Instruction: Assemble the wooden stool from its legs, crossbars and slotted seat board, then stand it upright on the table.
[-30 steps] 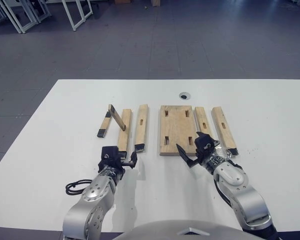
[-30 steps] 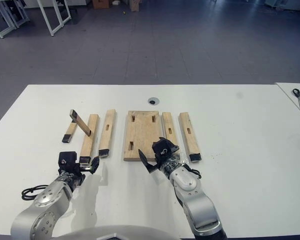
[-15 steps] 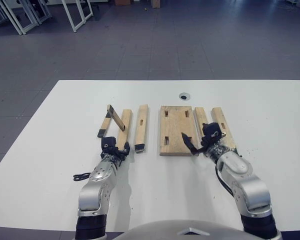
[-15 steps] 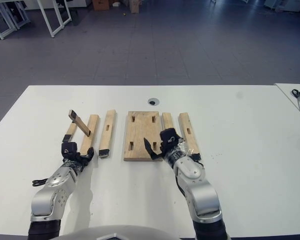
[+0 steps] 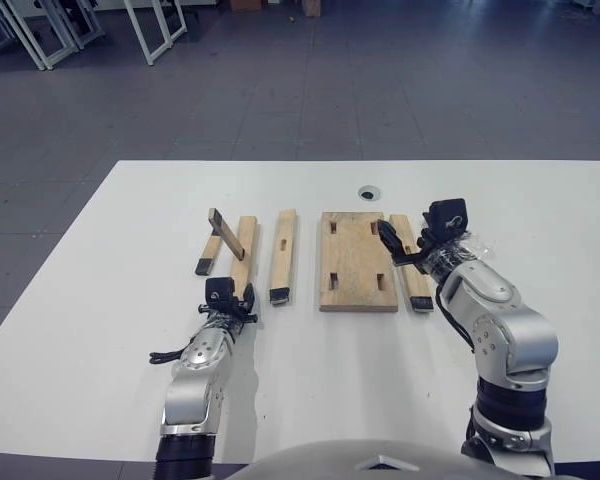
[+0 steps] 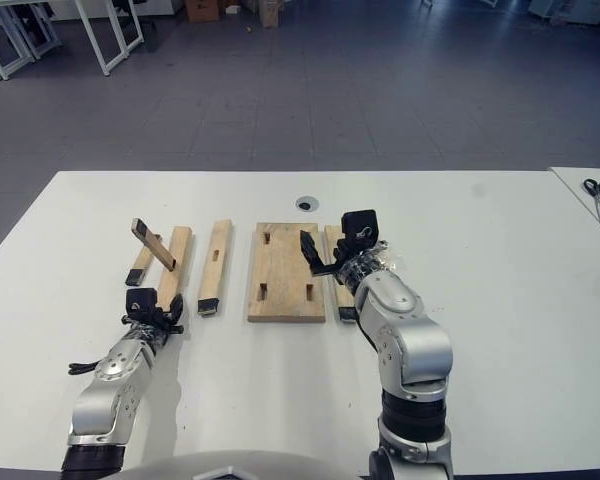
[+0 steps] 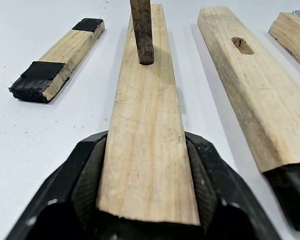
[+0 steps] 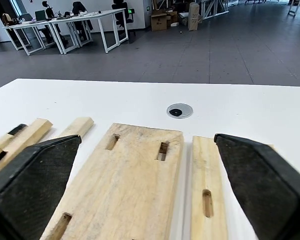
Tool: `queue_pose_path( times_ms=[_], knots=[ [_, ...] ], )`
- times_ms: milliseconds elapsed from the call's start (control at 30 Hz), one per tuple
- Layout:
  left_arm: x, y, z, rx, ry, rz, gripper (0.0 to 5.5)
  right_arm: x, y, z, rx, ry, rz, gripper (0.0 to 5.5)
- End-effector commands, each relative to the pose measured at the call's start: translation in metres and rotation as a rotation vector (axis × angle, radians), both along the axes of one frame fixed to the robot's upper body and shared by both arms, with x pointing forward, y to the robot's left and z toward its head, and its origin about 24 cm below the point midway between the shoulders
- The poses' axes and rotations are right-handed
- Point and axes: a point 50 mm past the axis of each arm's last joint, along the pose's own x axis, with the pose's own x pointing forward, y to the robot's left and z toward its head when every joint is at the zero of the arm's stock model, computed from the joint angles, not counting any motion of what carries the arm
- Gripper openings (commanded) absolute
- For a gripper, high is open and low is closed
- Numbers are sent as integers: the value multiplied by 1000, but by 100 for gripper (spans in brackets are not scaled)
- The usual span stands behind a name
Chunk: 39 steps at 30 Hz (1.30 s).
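Two grippers, two states. The left gripper [image 7: 147, 205] is clamped on the near end of the held leg [image 7: 149, 115], with its fingers [image 7: 85, 185] pressed against both long edges. That leg is pale raw wood and lies flat on the white table [image 5: 110, 300]. A darker crossbar [image 5: 224, 230] is plugged into its top face partway along and tilts up toward the left. Just left of it lies a short crossbar [image 5: 208, 254], flat, with black-painted ends. To the right, close but apart, is the second leg [image 5: 281, 255], with one slot and a black near tip. Next comes the slotted seat board [image 5: 357, 262], flat at mid-table, with four slots: two near the far edge and two near the close edge. The third leg [image 5: 412, 275] runs parallel just beside the board's right edge and also has a slot and a black near tip. The right gripper [image 5: 417, 232] is held above that leg's far part with its fingers [image 8: 30, 185] spread wide and nothing between them. A round grommet hole [image 5: 368, 191] sits in the table behind the board.
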Motion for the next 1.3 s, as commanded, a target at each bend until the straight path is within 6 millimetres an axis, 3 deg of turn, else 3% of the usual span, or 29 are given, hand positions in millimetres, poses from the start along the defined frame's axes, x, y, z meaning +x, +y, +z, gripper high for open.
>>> queue_pose_path(
  times_ms=[33, 133, 233, 367, 667, 1000, 1300],
  knots=[
    [25, -3, 39, -218, -191, -79, 206, 7, 3, 6, 144, 42, 93, 550],
    [44, -12, 88, -510, -364, -275, 206, 15, 8, 16, 411, 117, 244, 550],
    [46, -29, 131, -793, -439, -590, 206, 24, 10, 32, 682, 159, 397, 550],
    [39, -41, 152, -984, -419, -825, 206, 26, 19, 54, 849, 158, 577, 550],
    [24, -63, 130, -1015, -237, -936, 206, 12, 21, 88, 1004, 113, 841, 550],
    [16, -45, 110, -923, -90, -956, 205, -8, 6, 104, 893, 152, 1099, 381],
    [12, -44, 107, -900, -76, -975, 205, -9, -4, 103, 899, 176, 1142, 257]
  ],
)
